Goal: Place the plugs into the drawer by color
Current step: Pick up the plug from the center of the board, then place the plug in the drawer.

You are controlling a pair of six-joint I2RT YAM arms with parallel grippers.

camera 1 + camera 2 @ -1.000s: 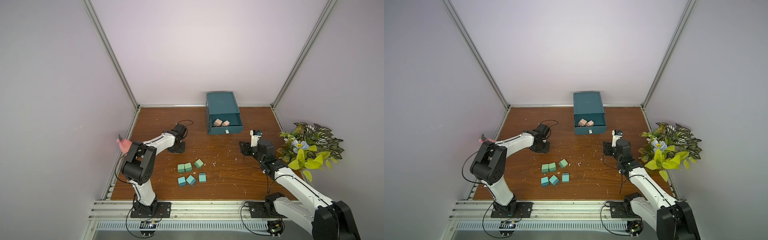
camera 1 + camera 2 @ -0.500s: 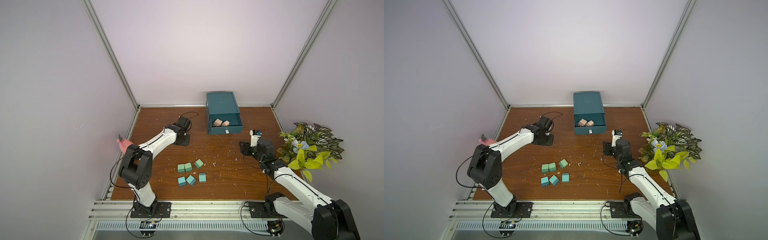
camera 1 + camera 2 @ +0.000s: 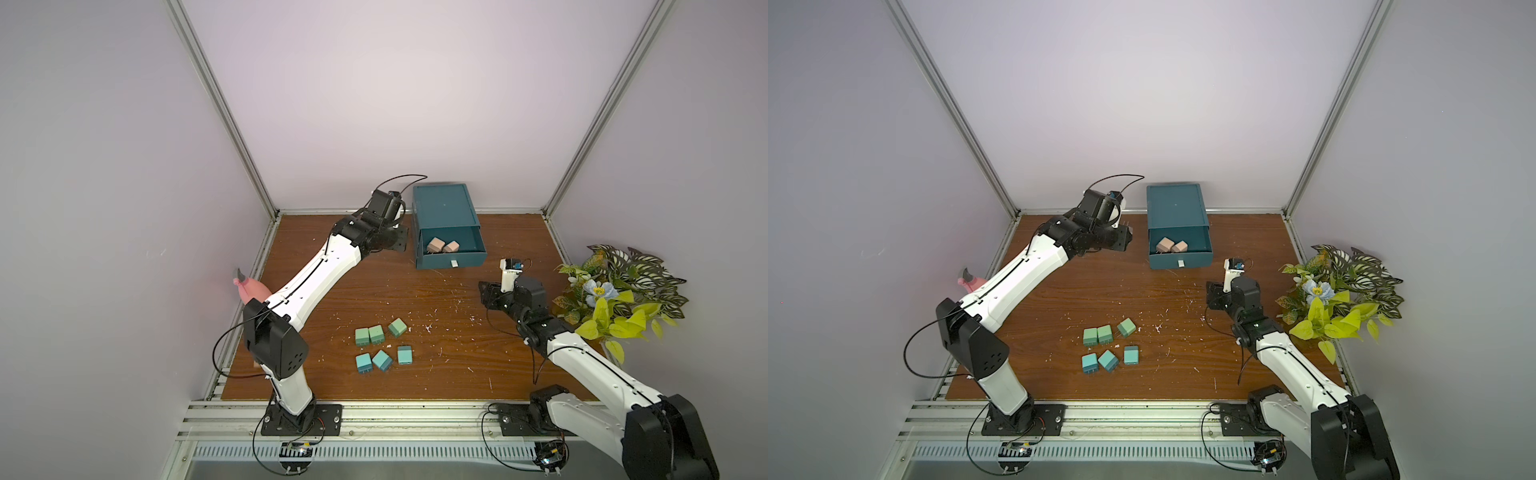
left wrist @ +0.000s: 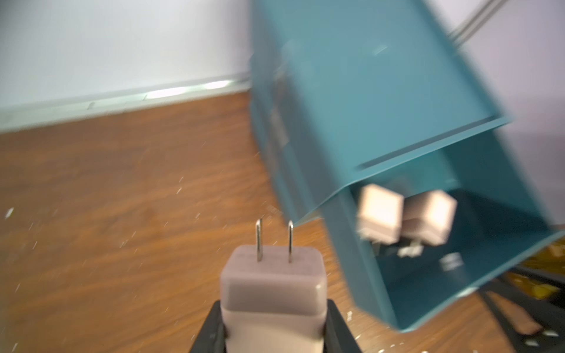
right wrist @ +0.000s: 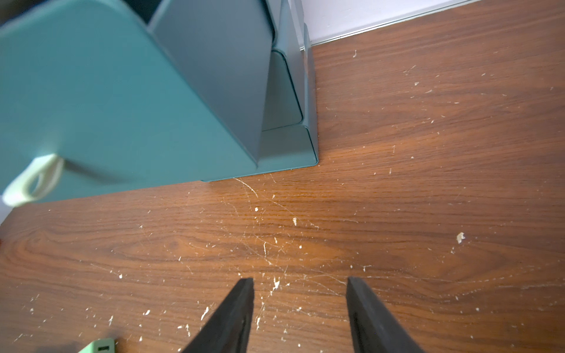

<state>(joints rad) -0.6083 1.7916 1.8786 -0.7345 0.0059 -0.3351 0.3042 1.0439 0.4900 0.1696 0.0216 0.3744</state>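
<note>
We see the left tool (image 4: 273, 319) clamped on a pale pink plug (image 4: 272, 284), prongs forward, just outside the left wall of the drawer (image 3: 444, 203). Its top compartment stands pulled open, with two pink plugs (image 3: 435, 244) inside near its left edge. Six green and turquoise plugs (image 3: 376, 334) lie on the counter (image 3: 457, 353), well in front of the drawer, bare wood between. By the drawer's front right corner the right tool (image 5: 301, 305) hovers, jaws apart and empty.
</note>
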